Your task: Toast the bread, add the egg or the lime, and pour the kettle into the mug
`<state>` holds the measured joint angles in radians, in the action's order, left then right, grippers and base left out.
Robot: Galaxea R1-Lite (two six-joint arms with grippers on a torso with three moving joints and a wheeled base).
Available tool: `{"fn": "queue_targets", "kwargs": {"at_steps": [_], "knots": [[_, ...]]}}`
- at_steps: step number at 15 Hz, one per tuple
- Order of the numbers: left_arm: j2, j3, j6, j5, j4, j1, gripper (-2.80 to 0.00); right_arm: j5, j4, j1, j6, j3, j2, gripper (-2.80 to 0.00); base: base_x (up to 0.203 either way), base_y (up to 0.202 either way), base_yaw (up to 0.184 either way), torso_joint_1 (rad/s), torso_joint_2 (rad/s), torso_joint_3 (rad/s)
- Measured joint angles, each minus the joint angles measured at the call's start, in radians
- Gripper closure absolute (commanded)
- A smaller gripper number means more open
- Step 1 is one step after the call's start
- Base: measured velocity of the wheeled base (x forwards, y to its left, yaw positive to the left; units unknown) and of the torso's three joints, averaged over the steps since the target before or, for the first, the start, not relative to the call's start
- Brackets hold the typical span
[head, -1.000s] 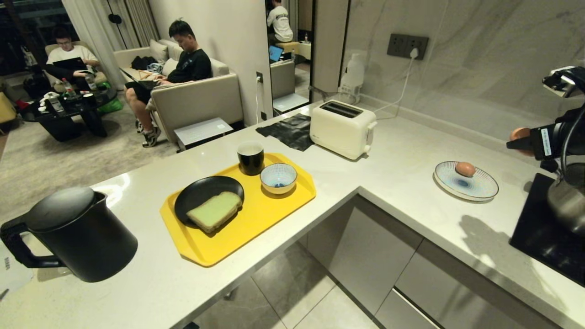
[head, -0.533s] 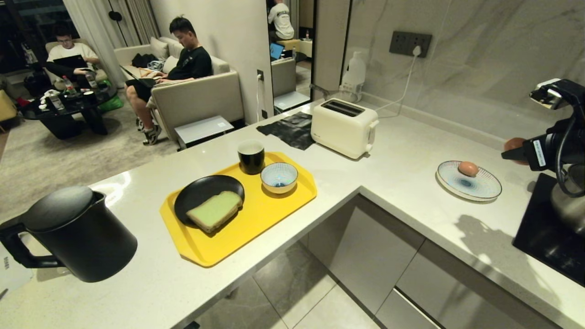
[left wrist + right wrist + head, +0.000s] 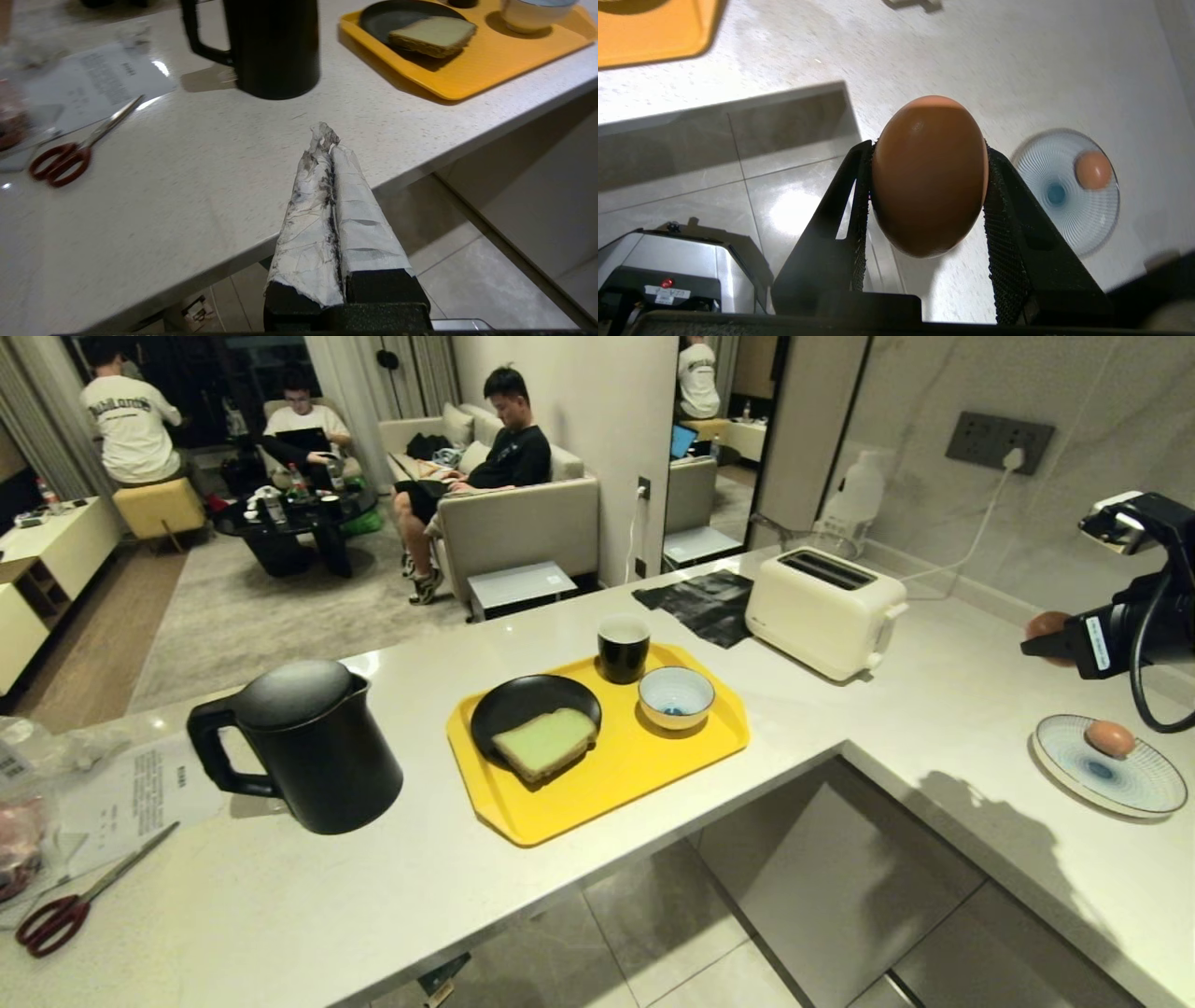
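Note:
My right gripper (image 3: 1044, 637) hangs above the counter at the far right, shut on a light-brown egg (image 3: 930, 175), beside and above a striped plate (image 3: 1074, 761) with a second egg (image 3: 1109, 738). The bread (image 3: 544, 744) lies on a black plate (image 3: 518, 705) on the yellow tray (image 3: 644, 779), with the black mug (image 3: 624, 649) and a striped bowl (image 3: 676, 697) behind it. The black kettle (image 3: 308, 747) stands left of the tray, handle to the left. My left gripper (image 3: 324, 135) is shut and empty, parked over the counter's front edge. The lime is out of view.
A cream toaster (image 3: 826, 611) stands behind the tray, plugged into the wall, with a black cloth (image 3: 700, 602) beside it. Red-handled scissors (image 3: 65, 915) and a printed sheet (image 3: 140, 793) lie at the counter's left end. People sit in the room beyond the counter.
The whole head view has swung left, so kettle, tray and toaster sit further right and the scissors have come into view. My right gripper still holds the egg.

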<state>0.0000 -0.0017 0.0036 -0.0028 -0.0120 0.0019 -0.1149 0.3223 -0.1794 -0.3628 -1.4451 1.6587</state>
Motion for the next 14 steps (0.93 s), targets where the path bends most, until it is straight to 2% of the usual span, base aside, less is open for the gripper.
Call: {"fn": "queue_targets", "kwargs": {"at_steps": [14], "knots": [[0.000,0.000,0.000,0.000,0.000,-0.001,0.00,0.006,0.001,0.078,-0.001,-0.009,0.005,0.00,0.000,0.000,0.005,0.001,0.00,0.000]]}}
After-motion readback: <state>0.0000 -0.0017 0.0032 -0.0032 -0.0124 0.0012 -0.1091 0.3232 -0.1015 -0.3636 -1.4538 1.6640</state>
